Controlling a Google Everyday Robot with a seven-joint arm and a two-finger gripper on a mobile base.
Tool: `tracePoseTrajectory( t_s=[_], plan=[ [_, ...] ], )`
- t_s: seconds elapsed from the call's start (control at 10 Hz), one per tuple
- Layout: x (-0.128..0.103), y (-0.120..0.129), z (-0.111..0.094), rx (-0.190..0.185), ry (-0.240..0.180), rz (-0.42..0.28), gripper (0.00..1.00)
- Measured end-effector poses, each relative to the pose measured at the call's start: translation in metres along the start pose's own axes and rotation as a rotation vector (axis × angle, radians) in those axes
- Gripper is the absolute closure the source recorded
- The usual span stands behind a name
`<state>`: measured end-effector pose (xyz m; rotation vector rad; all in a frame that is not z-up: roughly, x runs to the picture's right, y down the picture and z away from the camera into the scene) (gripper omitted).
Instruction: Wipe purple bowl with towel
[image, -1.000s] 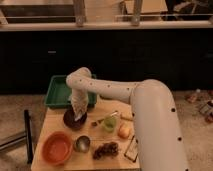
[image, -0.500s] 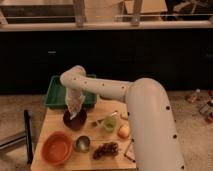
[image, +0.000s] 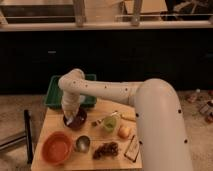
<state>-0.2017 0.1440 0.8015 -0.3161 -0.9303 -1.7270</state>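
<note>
The gripper (image: 73, 116) sat right over the purple bowl (image: 76, 120), reaching down from above and slightly from the bowl's far-left side, so the wrist hid most of that rim. A pale patch at the tip read as the towel (image: 73, 118), apparently pressed into the bowl's inside; whether the gripper had it pinched or how wide it stood couldn't be told, since the arm blocked the tip. Taking the purple bowl as ref: orange bowl (image: 56, 147) lay nearer the camera and to the left, steel cup (image: 82, 143) nearer the camera, just beside the orange one, green cup (image: 110, 123) off to the right, green bin (image: 54, 95) behind. Key relation, as a judgement: bowl was directly beneath the tip w/ no sideways gap, so the next move probably needed only small sweeps inside the rim, not a reach. Only one arm, so no choice there.
</note>
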Motion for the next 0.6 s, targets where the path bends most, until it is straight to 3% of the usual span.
tracePoseTrajectory(
  t_s=[0.3,0.6],
  plan=[
    [-0.016,0.012,0.000,0.011,-0.007,0.016,0.95],
    [-0.020,0.031,-0.001,-0.004,-0.002,0.068,0.95]
  ],
)
